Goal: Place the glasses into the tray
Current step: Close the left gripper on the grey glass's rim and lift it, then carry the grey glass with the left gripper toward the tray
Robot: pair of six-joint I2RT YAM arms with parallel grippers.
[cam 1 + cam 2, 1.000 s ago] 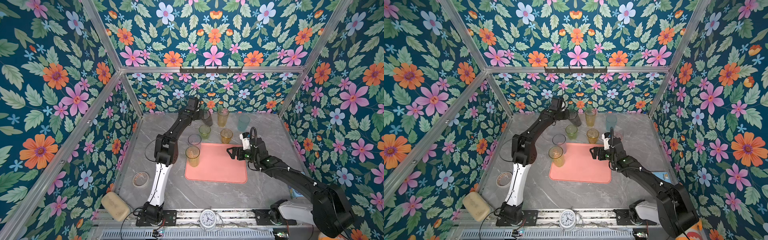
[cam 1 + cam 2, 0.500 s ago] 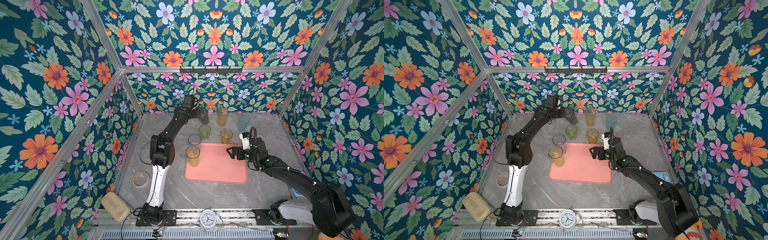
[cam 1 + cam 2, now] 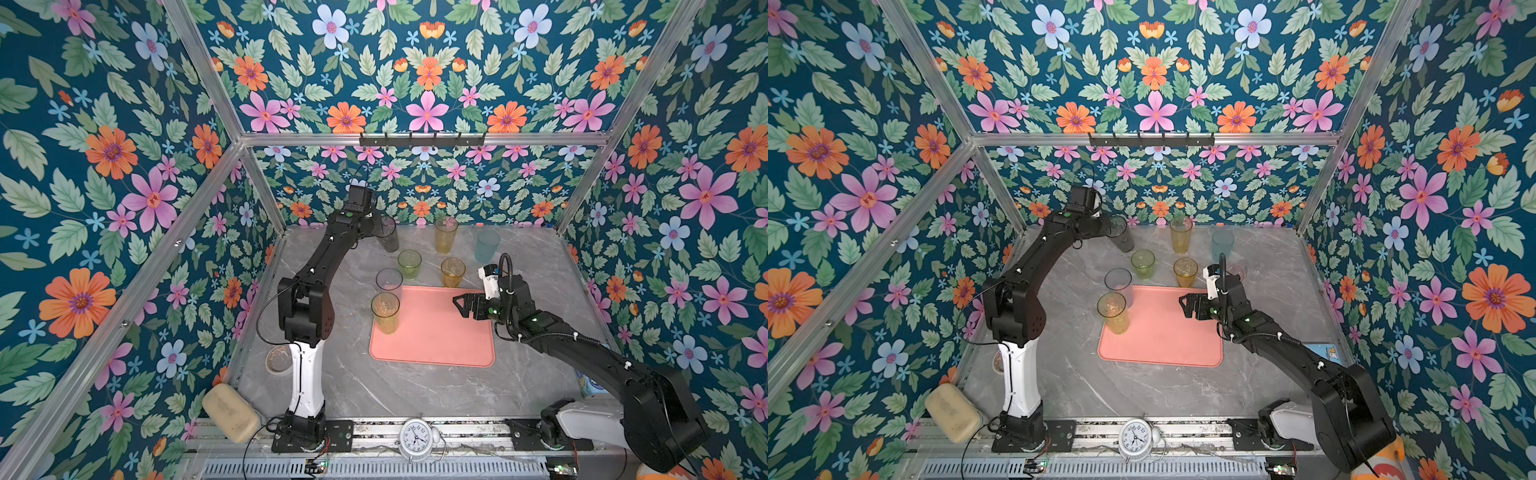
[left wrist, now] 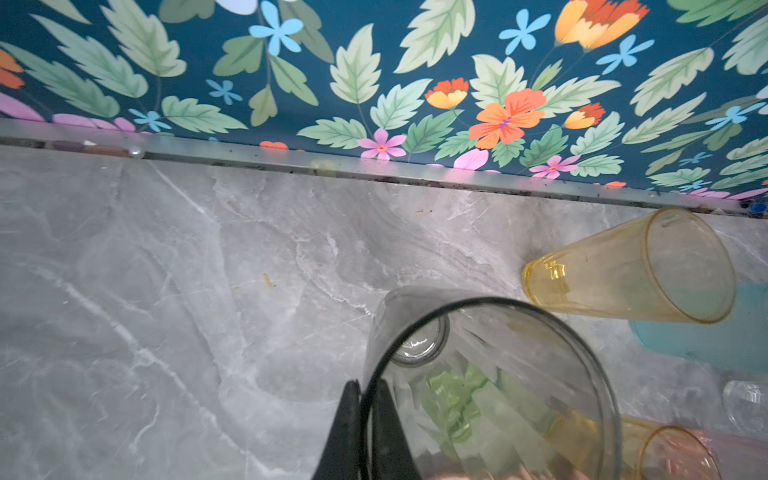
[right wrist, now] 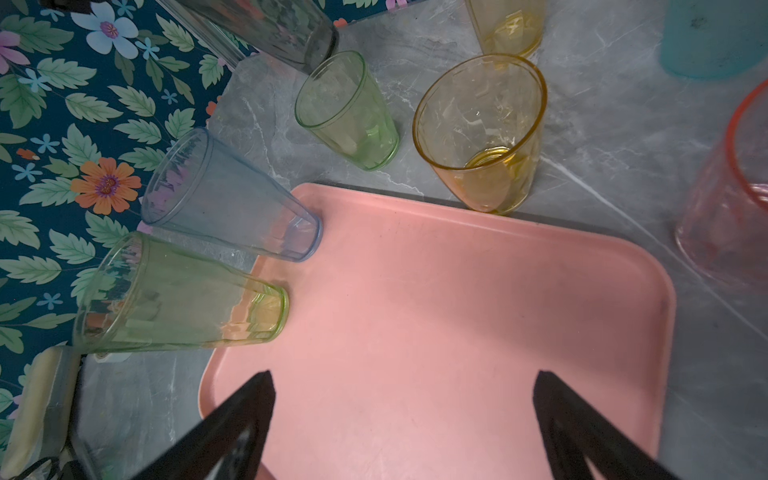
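- The left gripper point(image 4: 365, 401) is pinched tight on the rim of a tall grey glass point(image 3: 388, 236), one finger inside and one outside. The glass leans at the back left of the table point(image 3: 415, 395), close to the flowered wall point(image 3: 415, 187).
- The right gripper point(image 3: 458, 304) hangs over the right part of the pink tray point(image 3: 436, 345), fingers spread wide with nothing between them.
- Two tall glasses stand on the tray at its left rim: a greenish glass point(image 3: 385, 311) and, at the far corner, a pale blue glass point(image 3: 389, 281).
- A short green glass point(image 3: 409, 264) and a short amber glass point(image 3: 453, 272) stand on the table just past the tray's far edge.
- A tall amber glass point(image 3: 446, 235) and a teal glass point(image 3: 487, 246) stand farther back.
- A pink glass point(image 5: 727, 199) stands off the tray, beside its far right corner.
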